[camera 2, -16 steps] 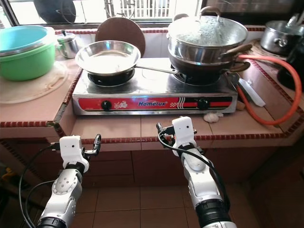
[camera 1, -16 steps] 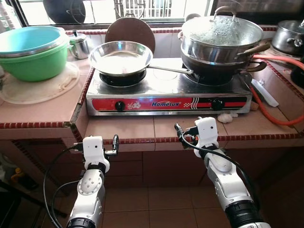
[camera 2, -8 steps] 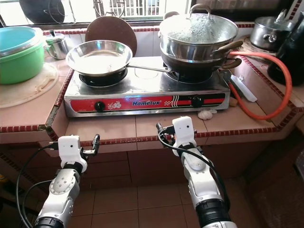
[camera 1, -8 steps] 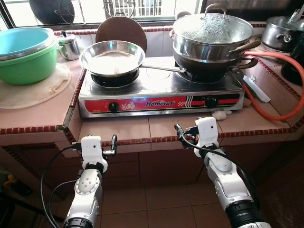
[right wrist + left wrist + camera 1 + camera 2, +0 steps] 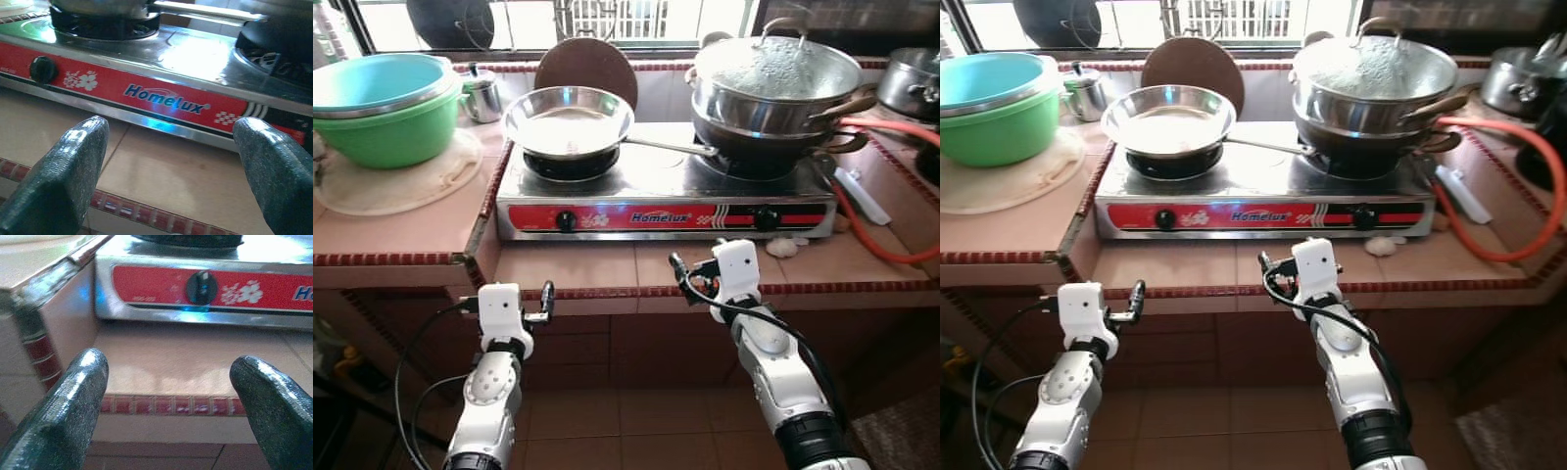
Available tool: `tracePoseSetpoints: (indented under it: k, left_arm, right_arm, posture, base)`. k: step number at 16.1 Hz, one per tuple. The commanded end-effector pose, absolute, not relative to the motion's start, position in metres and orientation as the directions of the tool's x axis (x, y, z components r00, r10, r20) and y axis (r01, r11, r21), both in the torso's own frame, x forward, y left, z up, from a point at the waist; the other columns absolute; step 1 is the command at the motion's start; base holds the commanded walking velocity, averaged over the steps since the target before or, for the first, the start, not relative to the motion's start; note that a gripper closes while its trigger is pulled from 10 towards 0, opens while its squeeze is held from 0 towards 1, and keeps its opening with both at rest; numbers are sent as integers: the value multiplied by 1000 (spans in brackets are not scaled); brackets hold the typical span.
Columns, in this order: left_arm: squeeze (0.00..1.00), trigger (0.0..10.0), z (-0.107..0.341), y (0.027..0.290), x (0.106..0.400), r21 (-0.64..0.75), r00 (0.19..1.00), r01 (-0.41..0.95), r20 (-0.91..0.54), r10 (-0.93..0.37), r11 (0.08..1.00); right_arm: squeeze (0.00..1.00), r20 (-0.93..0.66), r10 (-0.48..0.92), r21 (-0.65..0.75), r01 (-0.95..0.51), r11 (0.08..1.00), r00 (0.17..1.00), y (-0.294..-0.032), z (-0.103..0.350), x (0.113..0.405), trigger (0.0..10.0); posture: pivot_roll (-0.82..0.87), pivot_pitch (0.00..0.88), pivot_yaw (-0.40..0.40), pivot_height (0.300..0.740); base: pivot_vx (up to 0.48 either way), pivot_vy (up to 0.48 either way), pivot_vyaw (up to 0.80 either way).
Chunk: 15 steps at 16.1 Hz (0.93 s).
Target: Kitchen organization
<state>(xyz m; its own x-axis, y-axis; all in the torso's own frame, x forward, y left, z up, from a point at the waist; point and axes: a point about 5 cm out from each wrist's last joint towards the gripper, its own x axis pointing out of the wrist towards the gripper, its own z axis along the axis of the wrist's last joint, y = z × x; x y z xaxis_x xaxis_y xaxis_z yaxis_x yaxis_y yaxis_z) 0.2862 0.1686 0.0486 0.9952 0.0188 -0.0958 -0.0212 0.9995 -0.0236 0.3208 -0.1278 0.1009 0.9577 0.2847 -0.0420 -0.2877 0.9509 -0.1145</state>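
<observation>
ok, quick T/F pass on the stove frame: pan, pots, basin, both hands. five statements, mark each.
1. The frying pan sits on the stove's left burner. True.
2. The green basin stands on the stove. False: it stands on the raised counter to the left of the stove.
3. Both hands are open and hold nothing. True: the left hand and the right hand hang in front of the counter edge with fingers apart.
4. The lidded pot is on the floor. False: it is stacked on a dark pan on the right burner.
5. The orange hose lies left of the stove. False: it loops on the counter to the right.
</observation>
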Motion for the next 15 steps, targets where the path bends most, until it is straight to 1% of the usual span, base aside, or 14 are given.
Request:
tracePoseSetpoints:
  k: [1, 11, 13, 15]
  left_arm:
    - [0, 10000, 50, 166, 287, -26, 995, -14, -97, 11, 1000]
    - [0, 10000, 49, 166, 287, -36, 995, -20, -100, 16, 999]
    - [0, 10000, 49, 167, 287, -71, 995, -38, -97, 31, 997]
    - [0, 10000, 49, 169, 287, -66, 994, -42, -100, 35, 997]
  right_arm:
    - [0, -26, 282, -119, -283, 952, 959, -130, 105, 322, 10000]
    - [0, -27, 279, -121, -280, 952, 960, -131, 105, 323, 10000]
    - [0, -28, 278, -119, -279, 953, 960, -131, 105, 323, 10000]
    - [0, -31, 274, -117, -276, 954, 961, -132, 104, 323, 10000]
  posture:
    - [-172, 0, 13, 740]
    - [-175, 0, 13, 740]
    - [-175, 0, 14, 740]
    - [-175, 0, 14, 740]
  base:
    - [0, -296, 0]
    - [0, -312, 0]
    - [0, 0, 0]
    - [0, 0, 0]
